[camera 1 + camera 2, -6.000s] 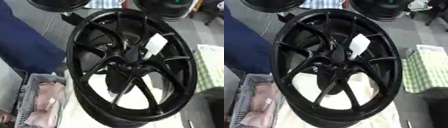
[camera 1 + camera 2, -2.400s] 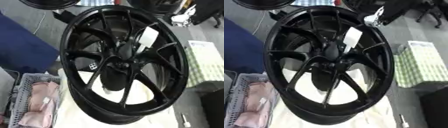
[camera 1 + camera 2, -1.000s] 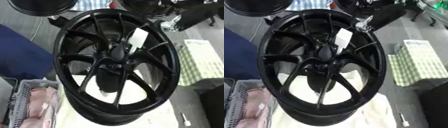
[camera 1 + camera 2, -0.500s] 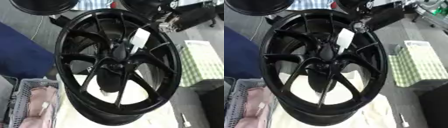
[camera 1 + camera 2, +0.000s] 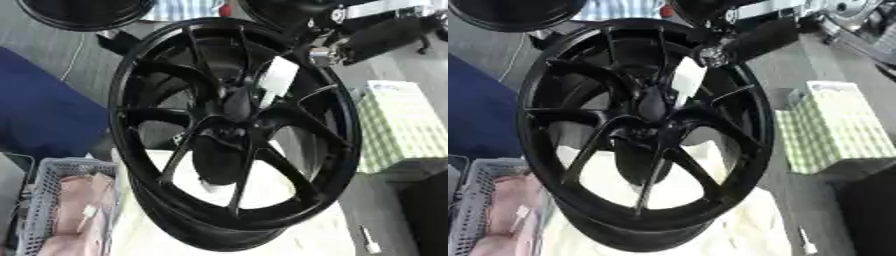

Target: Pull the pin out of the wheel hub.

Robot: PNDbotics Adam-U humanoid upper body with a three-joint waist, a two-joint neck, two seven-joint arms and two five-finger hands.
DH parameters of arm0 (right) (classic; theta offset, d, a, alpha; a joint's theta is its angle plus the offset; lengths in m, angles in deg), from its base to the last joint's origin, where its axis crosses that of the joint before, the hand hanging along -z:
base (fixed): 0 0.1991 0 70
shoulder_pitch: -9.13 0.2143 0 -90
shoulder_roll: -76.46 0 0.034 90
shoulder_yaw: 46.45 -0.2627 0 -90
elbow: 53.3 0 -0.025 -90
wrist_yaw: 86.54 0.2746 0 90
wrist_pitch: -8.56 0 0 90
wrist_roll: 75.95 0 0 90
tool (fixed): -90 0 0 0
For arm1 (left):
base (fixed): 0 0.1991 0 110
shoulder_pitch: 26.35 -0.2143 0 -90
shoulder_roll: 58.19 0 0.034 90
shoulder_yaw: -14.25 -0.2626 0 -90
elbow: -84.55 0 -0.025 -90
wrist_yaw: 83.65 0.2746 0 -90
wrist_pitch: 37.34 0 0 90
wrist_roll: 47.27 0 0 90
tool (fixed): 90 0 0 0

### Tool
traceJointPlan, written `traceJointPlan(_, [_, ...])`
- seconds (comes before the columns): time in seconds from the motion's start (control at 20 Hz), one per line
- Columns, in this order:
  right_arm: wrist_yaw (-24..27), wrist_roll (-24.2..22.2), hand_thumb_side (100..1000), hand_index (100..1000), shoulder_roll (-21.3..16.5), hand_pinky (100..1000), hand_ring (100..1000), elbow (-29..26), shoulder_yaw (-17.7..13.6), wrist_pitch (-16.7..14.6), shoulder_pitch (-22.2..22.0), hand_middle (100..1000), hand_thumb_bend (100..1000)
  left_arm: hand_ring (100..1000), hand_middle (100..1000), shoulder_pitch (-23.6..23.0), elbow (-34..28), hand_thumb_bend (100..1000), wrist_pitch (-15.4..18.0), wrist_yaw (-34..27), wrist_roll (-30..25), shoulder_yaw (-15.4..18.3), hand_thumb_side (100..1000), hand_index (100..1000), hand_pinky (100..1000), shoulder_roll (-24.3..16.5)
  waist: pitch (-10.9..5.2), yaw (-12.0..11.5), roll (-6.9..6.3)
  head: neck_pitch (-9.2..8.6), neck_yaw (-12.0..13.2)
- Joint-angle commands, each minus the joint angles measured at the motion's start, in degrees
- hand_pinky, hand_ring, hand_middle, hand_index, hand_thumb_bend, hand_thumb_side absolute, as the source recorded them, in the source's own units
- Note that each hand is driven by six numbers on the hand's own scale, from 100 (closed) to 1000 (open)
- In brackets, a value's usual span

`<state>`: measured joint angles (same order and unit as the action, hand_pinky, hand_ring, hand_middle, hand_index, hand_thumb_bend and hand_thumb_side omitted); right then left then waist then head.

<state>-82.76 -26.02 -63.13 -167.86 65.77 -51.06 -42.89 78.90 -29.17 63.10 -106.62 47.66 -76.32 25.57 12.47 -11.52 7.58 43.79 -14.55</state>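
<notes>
A large black wheel (image 5: pixel 236 130) stands tilted on the white-covered table, its spokes meeting at the dark hub (image 5: pixel 229 132). I cannot make out a pin at the hub. A white tag (image 5: pixel 277 76) hangs on an upper spoke. My right arm (image 5: pixel 767 31) reaches in from the upper right, and its hand (image 5: pixel 709 52) is at the wheel's upper rim beside the tag. The hand is dark against the wheel, so its grip is unclear. My left hand is out of sight.
A grey basket (image 5: pixel 39 200) with pink cloth sits at the lower left. A green checked box (image 5: pixel 404 125) stands to the right. A blue-clothed person (image 5: pixel 39 110) is at the left, and other black wheels (image 5: pixel 87 10) lie behind. A small white object (image 5: pixel 369 241) lies at the lower right.
My right arm has come in from the upper right and down to the wheel's upper rim. The whole picture has also shifted, so the camera moved.
</notes>
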Motion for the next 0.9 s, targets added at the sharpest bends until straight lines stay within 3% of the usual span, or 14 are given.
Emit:
traceJointPlan(0.05, [-1.0, -1.1, 803, 1000, -1.0, 925, 1000, 0.0, -0.7, 1.9, 0.6, 885, 100, 648, 624, 0.9, -0.9, 100, 0.0, -0.5, -0.2, 0.0, 656, 794, 719, -0.7, -1.23, -0.1, -0.3, 0.33, -0.4])
traceJointPlan(0.9, [-3.0, -1.8, 855, 1000, 0.3, 933, 1000, 0.0, -0.1, 5.7, 0.8, 901, 100, 646, 623, 1.1, -0.9, 100, -0.1, -0.5, -0.4, -0.2, 657, 794, 717, -0.5, -0.57, -0.6, -0.21, 0.33, -0.9])
